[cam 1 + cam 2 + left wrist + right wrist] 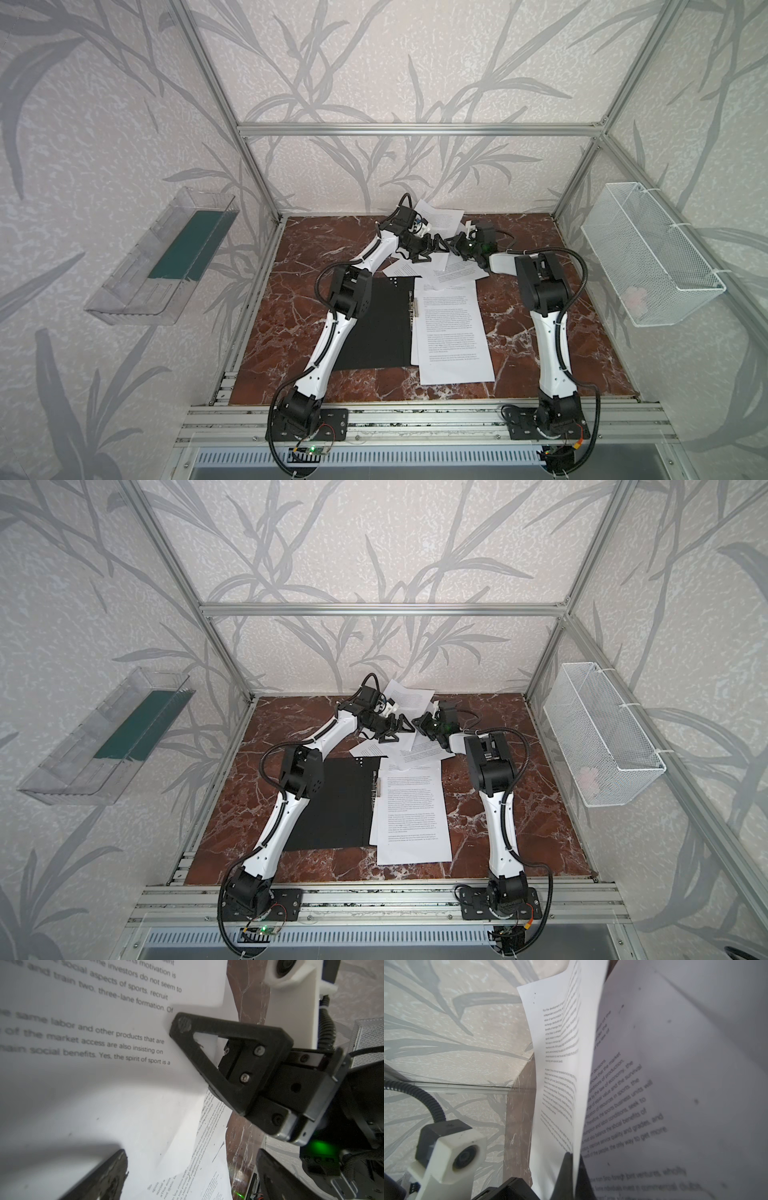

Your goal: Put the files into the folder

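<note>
The folder (pixel 374 324) is laid open and flat on the worktop (pixel 540 345), black inside up. Printed white sheets (pixel 451 332) are stacked beside its metal clip (pixel 412 307); loose sheets (pixel 446 274) are scattered behind, overlapping.

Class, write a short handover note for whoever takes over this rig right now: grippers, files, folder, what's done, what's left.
Right gripper: shut on the edge of one sheet, at the back.
Left gripper: open, close by that sheet.
Folder: open on the table, black inside up; several sheets lie right of its clip.
Done: those sheets seem placed.
Left: the gripped sheet and the loose sheets behind the folder.
</note>
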Controlling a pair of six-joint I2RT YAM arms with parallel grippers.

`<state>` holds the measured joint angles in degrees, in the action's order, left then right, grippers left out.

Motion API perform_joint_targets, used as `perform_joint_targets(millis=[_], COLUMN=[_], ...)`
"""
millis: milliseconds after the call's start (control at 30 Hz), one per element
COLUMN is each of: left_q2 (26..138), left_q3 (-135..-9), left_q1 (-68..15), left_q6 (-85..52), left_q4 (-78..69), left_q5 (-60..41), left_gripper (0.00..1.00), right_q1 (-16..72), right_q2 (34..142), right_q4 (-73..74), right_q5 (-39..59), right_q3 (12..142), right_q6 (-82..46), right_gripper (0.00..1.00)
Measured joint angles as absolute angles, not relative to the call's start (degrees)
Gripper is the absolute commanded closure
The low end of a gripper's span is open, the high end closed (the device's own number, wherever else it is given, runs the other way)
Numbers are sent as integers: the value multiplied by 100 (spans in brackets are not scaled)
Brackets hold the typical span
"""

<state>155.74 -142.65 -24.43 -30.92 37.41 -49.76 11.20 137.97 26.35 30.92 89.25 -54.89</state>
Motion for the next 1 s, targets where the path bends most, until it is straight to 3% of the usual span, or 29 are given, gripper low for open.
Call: perform_joint_targets(millis=[167, 333, 567, 800, 1000], left_q2=[14604, 11585, 7918, 5776, 4066], left_q3=[-13541, -10624, -7553, -5354, -4971], left_q1=[-2438, -2543, -2744, -2749, -2781], left_q6=[-3649, -4250, -4458, -4143, -3614], left_q4=[3212, 1428, -285, 709, 2174], left_q5=[-5094, -4751, -3879, -2694, -1988], left_gripper=[2, 1, 1, 1, 1], right_q1=[1120, 1138, 1374, 2265, 2432], right_q2=[13515, 12379, 9998, 8160, 7223], right_q4=[2139, 1437, 714, -303, -766], right_q5=[3081, 3052, 3052, 2917, 3304], right_q3=[8938, 8853, 8427, 7535, 6455], right_q6=[-5242, -4840, -4292, -3669, -3634], right_gripper=[100, 100, 100, 100, 100])
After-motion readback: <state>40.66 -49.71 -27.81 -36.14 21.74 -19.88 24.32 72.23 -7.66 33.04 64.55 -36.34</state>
